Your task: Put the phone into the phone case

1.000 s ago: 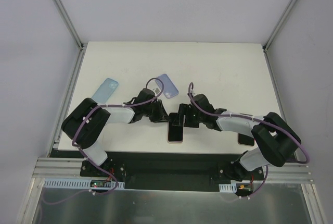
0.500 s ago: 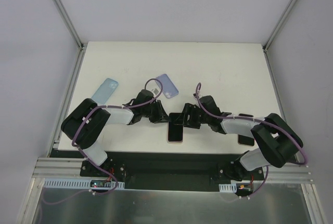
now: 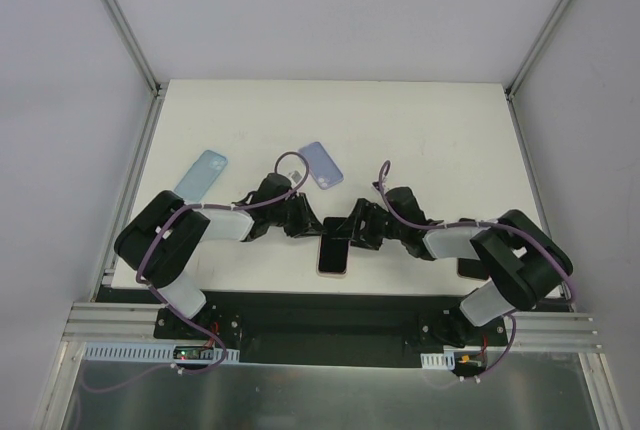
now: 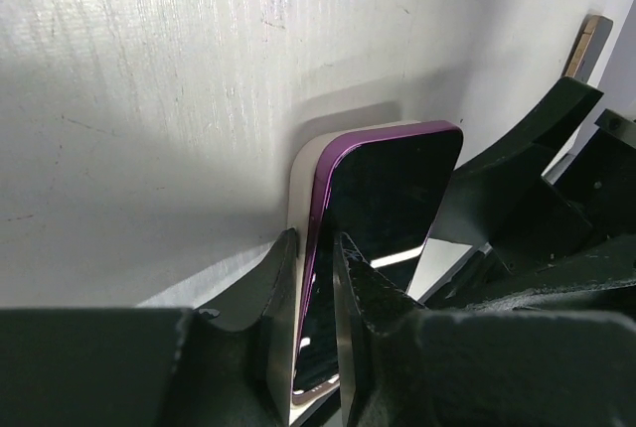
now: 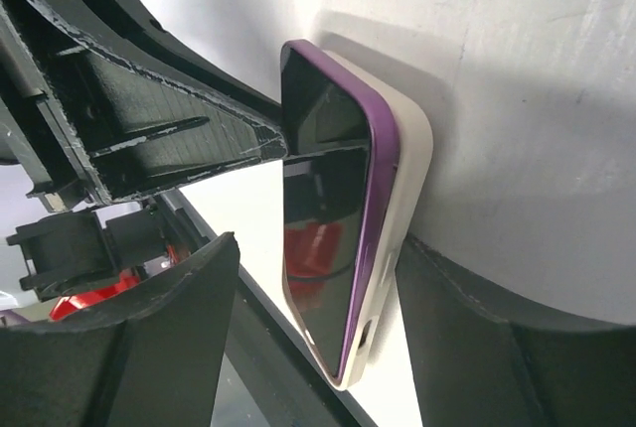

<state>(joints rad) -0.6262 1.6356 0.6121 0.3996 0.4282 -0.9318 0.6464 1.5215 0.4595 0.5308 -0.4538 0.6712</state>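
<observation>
A white table [image 3: 450,140] fills the middle of the view, with both arms folded low over its near edge. Near the centre of that edge lies a dark-screened phone [image 3: 335,258] with a pale border, long side running near to far. The left gripper [image 3: 310,226] and the right gripper [image 3: 352,231] meet at its far end, one from each side; their jaws cannot be made out from above. Farther back lie two cases, well apart: a light blue case [image 3: 203,172] at far left and a lavender case [image 3: 322,164] just beyond the left wrist. A dark flat object [image 3: 470,270] lies at near right, partly hidden under the right arm.
</observation>
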